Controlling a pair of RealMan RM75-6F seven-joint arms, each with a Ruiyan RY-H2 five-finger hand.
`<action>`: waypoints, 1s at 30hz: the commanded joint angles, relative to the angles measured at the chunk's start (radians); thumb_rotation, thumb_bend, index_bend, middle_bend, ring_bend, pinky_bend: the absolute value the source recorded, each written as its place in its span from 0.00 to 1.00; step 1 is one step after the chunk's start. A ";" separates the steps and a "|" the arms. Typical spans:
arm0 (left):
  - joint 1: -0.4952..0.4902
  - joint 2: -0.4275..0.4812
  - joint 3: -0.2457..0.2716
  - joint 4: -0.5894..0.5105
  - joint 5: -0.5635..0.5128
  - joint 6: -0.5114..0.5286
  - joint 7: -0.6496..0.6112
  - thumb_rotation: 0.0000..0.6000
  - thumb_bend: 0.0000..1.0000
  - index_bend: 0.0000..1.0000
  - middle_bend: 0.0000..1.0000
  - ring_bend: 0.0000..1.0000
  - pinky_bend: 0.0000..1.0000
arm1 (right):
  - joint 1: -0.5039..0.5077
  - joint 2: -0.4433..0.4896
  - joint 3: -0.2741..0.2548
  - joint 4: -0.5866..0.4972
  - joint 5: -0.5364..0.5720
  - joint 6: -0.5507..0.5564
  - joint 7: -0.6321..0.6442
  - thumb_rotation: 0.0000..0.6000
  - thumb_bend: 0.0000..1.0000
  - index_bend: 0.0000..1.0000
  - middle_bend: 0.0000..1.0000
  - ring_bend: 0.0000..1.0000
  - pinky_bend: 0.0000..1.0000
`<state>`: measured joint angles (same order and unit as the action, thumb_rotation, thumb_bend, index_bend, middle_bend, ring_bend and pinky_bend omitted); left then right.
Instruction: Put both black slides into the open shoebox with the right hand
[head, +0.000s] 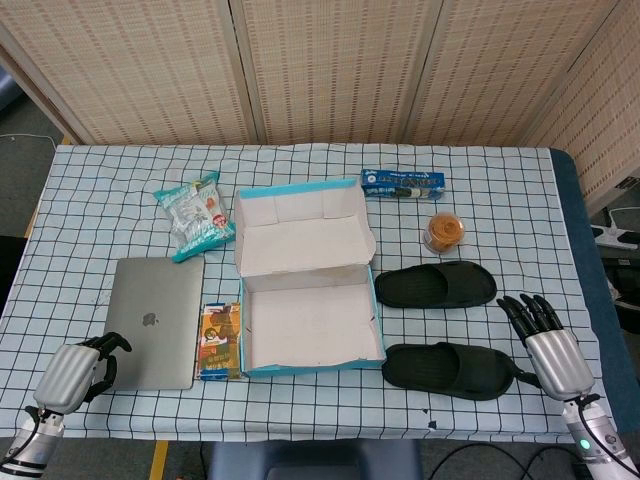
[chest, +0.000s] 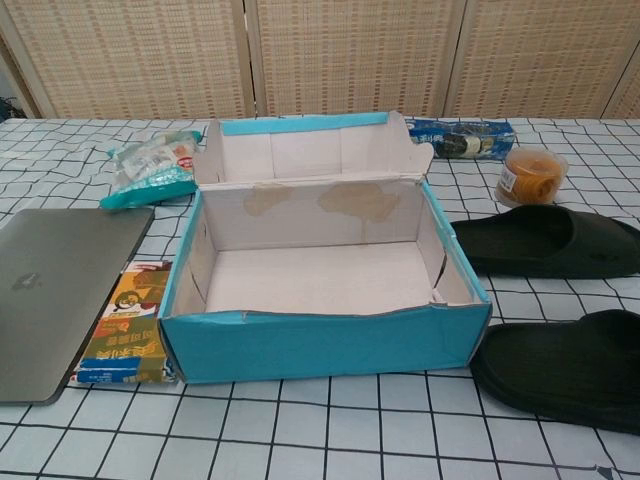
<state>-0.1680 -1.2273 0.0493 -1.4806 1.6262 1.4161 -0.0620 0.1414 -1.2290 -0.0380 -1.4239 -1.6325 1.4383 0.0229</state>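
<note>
Two black slides lie on the checked cloth to the right of the open shoebox (head: 311, 366) (chest: 320, 345). The far slide (head: 436, 285) (chest: 548, 241) and the near slide (head: 452, 369) (chest: 565, 368) both lie crosswise. The box is empty, its lid folded back. My right hand (head: 548, 345) hovers just right of the near slide's end, fingers apart and holding nothing. My left hand (head: 82, 369) hovers at the table's front left beside the laptop, fingers curled in on nothing. Neither hand shows in the chest view.
A grey laptop (head: 156, 320) (chest: 55, 290) and a small yellow packet (head: 221, 341) (chest: 130, 325) lie left of the box. A snack bag (head: 195, 213) sits behind them. A blue biscuit pack (head: 403, 184) and a round tub (head: 445, 232) lie behind the slides.
</note>
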 joint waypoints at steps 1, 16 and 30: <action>0.000 -0.002 0.000 0.003 -0.001 -0.001 0.005 1.00 0.72 0.41 0.37 0.48 0.67 | 0.000 0.005 -0.001 -0.009 0.004 -0.006 0.001 1.00 0.18 0.03 0.07 0.00 0.04; -0.002 0.001 0.001 0.006 -0.012 -0.012 -0.003 1.00 0.72 0.41 0.38 0.48 0.67 | 0.013 0.059 -0.027 -0.078 0.011 -0.075 0.033 1.00 0.17 0.05 0.06 0.00 0.04; 0.005 0.012 0.000 -0.016 -0.026 -0.013 0.009 1.00 0.72 0.42 0.39 0.48 0.67 | 0.087 0.132 -0.096 -0.136 0.008 -0.289 0.096 1.00 0.06 0.03 0.06 0.00 0.04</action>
<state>-0.1624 -1.2147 0.0495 -1.4959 1.6035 1.4068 -0.0547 0.2130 -1.1075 -0.1208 -1.5548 -1.6218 1.1751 0.1066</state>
